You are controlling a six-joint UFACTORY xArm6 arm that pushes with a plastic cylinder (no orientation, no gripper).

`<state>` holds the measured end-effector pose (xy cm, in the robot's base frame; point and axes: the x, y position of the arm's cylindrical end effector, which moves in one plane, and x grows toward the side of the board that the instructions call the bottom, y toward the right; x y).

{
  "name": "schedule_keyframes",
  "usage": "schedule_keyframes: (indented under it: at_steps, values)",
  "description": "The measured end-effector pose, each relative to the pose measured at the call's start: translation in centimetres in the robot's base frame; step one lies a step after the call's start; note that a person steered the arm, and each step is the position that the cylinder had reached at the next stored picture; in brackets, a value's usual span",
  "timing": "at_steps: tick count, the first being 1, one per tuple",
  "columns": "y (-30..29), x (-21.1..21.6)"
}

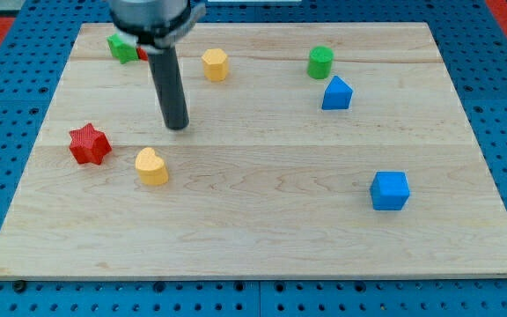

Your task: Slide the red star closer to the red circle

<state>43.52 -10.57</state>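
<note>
The red star (89, 144) lies near the board's left edge. My tip (177, 127) rests on the board to the star's upper right, apart from it, and above the yellow heart (151, 165). A sliver of red (141, 53) shows at the view's top left between the green star (121, 46) and my rod. It looks like the red circle, mostly hidden behind the rod.
A yellow hexagon (216, 64) sits right of the rod near the top. A green cylinder (320, 62) and a blue triangular block (336, 93) are at the upper right. A blue cube (389, 190) is at the lower right. The wooden board (262, 238) lies on a blue pegboard.
</note>
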Motion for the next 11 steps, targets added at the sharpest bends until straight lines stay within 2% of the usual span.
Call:
schedule_keyframes:
  at_steps: [1,2,3,7,11]
  values:
    - [-3.5,5.5]
    - [-10.8,8.1]
    - [-11.0,7.3]
    - [-12.1,-8.3]
    - [-5.6,-10.1]
